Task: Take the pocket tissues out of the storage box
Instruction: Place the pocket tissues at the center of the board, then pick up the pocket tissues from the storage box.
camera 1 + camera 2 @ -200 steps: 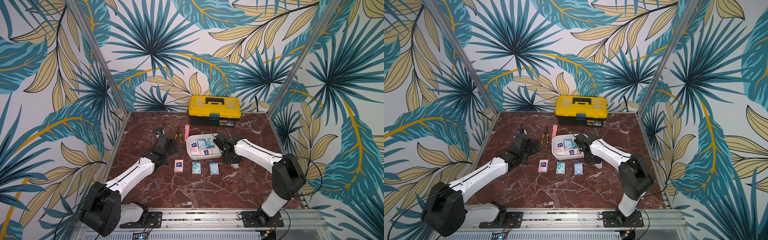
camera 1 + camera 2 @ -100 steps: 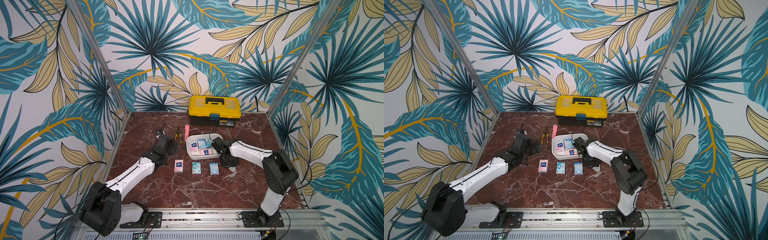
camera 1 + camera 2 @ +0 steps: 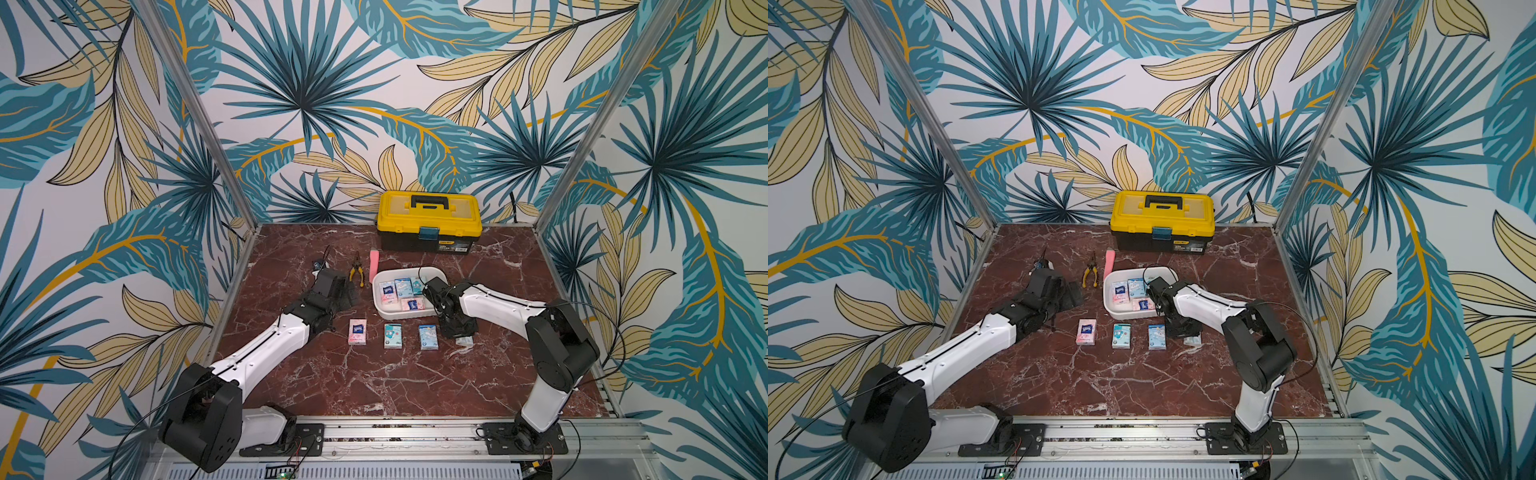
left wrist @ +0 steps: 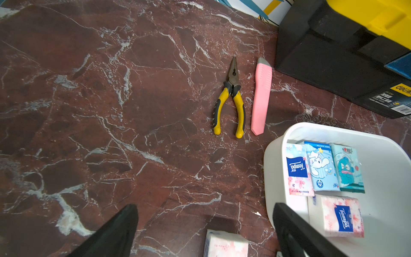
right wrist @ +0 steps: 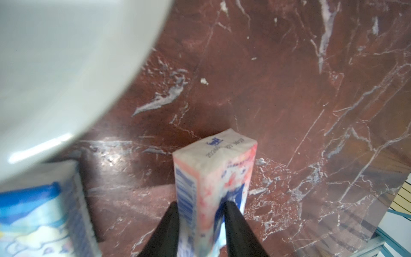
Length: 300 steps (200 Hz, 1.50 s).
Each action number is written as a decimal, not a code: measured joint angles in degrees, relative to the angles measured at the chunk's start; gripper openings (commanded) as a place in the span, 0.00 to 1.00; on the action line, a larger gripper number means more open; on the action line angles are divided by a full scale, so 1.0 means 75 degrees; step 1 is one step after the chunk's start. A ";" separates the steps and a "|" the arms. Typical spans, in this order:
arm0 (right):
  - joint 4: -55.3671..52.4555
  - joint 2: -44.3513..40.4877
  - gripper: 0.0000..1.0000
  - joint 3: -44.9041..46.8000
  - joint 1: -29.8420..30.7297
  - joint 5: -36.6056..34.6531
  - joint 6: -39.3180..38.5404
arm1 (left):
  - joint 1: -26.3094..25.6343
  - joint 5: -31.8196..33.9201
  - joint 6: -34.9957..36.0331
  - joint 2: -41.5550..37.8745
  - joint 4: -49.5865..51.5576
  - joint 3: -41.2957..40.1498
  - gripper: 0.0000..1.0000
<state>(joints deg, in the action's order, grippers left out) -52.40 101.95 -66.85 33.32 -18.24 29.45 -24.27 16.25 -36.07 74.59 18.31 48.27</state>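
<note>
Our right gripper (image 5: 201,204) is straddling a pink tissue pack (image 5: 213,160) standing on the table (image 5: 278,89) just beside the storage box (image 5: 66,55); we are not seeing whether it grips. Our left gripper (image 4: 204,205) is gaping wide.

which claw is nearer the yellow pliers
Left. The left claw hovers just short of the pliers; the right claw is beside the storage box, straddling a pink pack.

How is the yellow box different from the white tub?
The yellow-and-black plastic toolbox is shut, with a black handle on top. The shallow white plastic tub is lidless, showing tissue packs inside. The toolbox stands taller and farther back than the tub. Both are boxy and rest on the red marble table.
</note>
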 measured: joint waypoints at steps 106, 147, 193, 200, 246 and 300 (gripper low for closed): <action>-0.0291 -0.1687 0.73 -0.0962 -0.0003 -0.0163 -0.0236 | -0.0006 -0.0440 -0.0044 0.0274 0.1218 0.1769 1.00; -0.0306 -0.2052 0.85 -0.1425 -0.0044 -0.0635 -0.0595 | -0.0423 -0.0455 -0.0254 0.1233 0.2142 0.3107 1.00; -0.0163 -0.2608 0.99 -0.1393 -0.0224 -0.1081 -0.0933 | -0.1381 -0.0329 -0.0740 0.2602 0.3040 0.4622 1.00; -0.0070 -0.2783 0.99 -0.1300 -0.0274 -0.1087 -0.0988 | -0.1498 -0.0332 -0.0848 0.2818 0.3136 0.4817 1.00; 0.0804 -0.4240 0.99 -0.0219 -0.0778 -0.0662 -0.1215 | -0.1845 -0.0542 -0.1291 0.4028 0.3564 0.5829 1.00; 0.1609 -0.5625 0.99 0.0778 -0.1341 0.0111 -0.1422 | -0.1865 -0.0839 -0.1469 0.5147 0.3943 0.6668 0.91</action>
<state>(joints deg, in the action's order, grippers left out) -40.34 59.77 -61.01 23.27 -17.41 18.79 -38.26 9.96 -47.09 113.19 47.88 98.28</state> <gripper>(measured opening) 0.992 0.923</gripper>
